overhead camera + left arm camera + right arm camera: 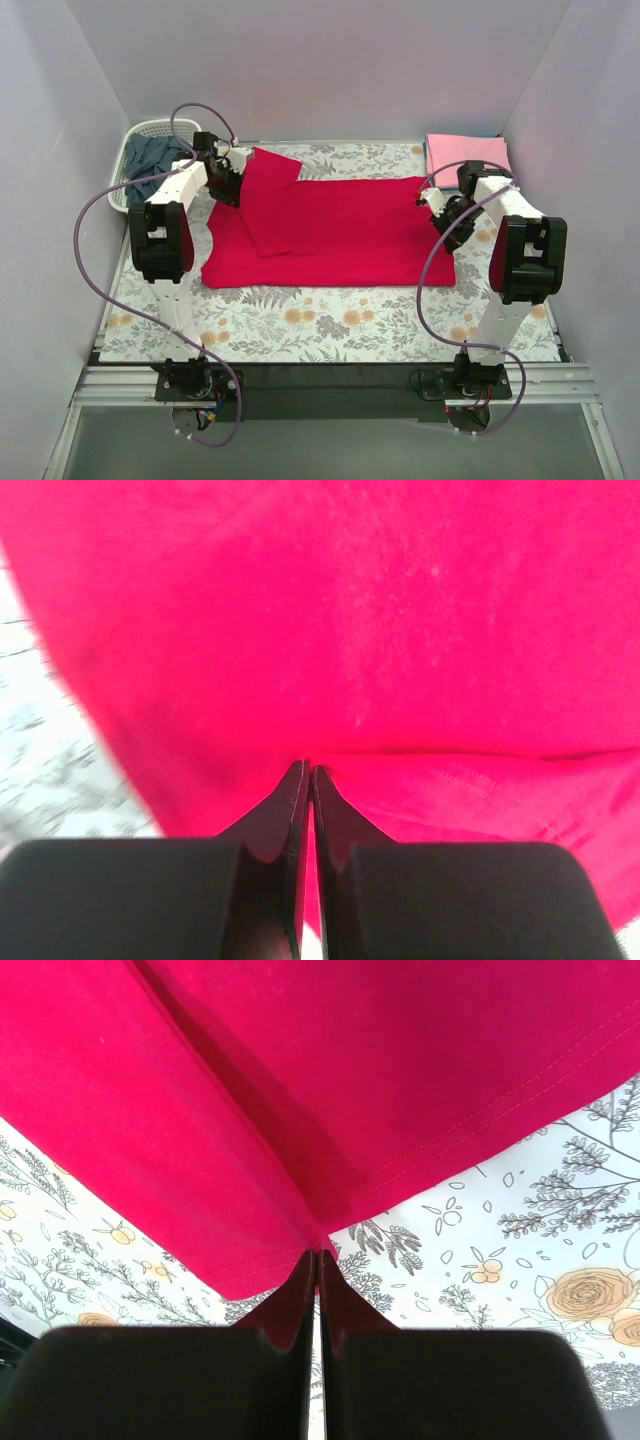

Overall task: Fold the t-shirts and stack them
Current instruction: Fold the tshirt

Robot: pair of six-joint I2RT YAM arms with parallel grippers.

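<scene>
The bright red t-shirt [340, 232] lies spread across the middle of the floral cloth, its left sleeve part folded over. My left gripper [228, 178] is shut on the shirt's far left edge; in the left wrist view [308, 770] red cloth [350, 620] fills the frame beyond the closed tips. My right gripper [440, 212] is shut on the shirt's right hem, part way along; the right wrist view [319, 1254] shows the near corner free to the left of the tips. The light pink t-shirt [467, 156] lies folded at the far right. The dark slate-blue t-shirt [155, 158] sits in the basket.
The white lattice basket [135, 140] stands at the far left corner. The floral grey cloth [330, 320] covers the table. Purple cables loop from both arms. White walls close in on three sides.
</scene>
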